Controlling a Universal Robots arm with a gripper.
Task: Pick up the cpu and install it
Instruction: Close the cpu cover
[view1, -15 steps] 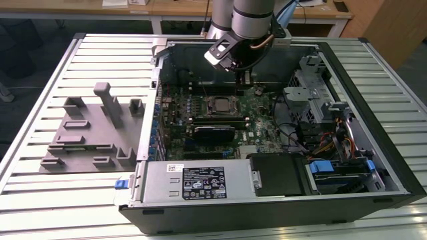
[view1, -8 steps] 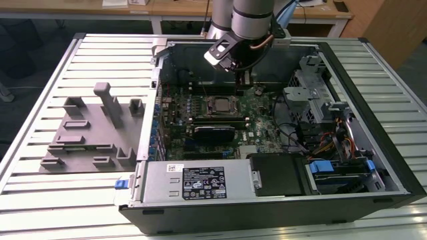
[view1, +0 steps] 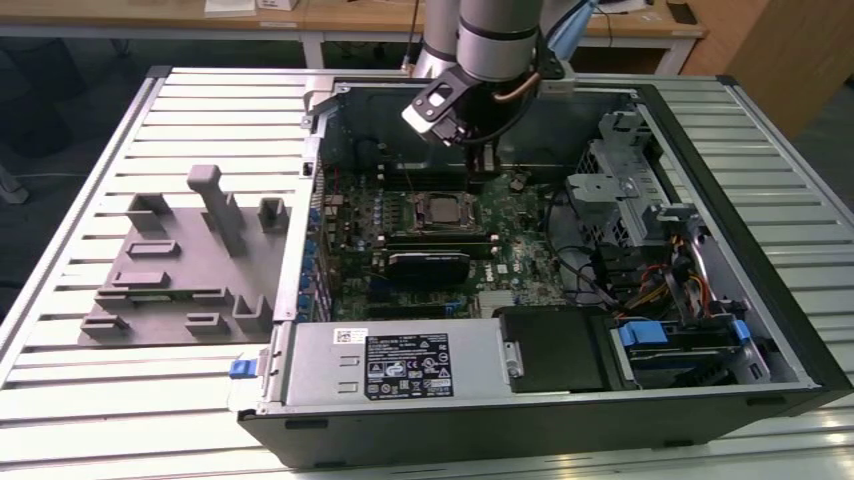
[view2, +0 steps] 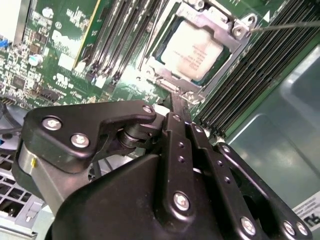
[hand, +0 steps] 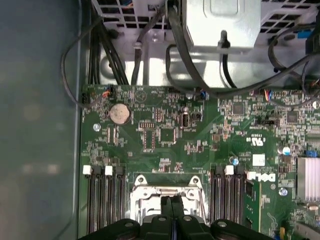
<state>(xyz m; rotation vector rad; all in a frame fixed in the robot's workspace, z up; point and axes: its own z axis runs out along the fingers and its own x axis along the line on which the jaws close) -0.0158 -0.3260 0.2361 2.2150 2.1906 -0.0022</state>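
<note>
I see the gripper (view2: 176, 102) with fingers pressed together, gripping nothing, low over the motherboard (hand: 165, 135) inside the computer case (view1: 747, 150). The cpu (view2: 192, 49) sits in the socket frame (view2: 235, 30), just beside the fingertips.

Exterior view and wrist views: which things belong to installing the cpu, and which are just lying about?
Belong: cpu, socket frame, gripper, motherboard.
Lying about: grey fixture block, power supply, coin battery.

above socket frame (view1: 445, 212): open | flanks: memory slots (view2: 270, 60) | exterior view's right: drive cage (view1: 607, 190)
</note>
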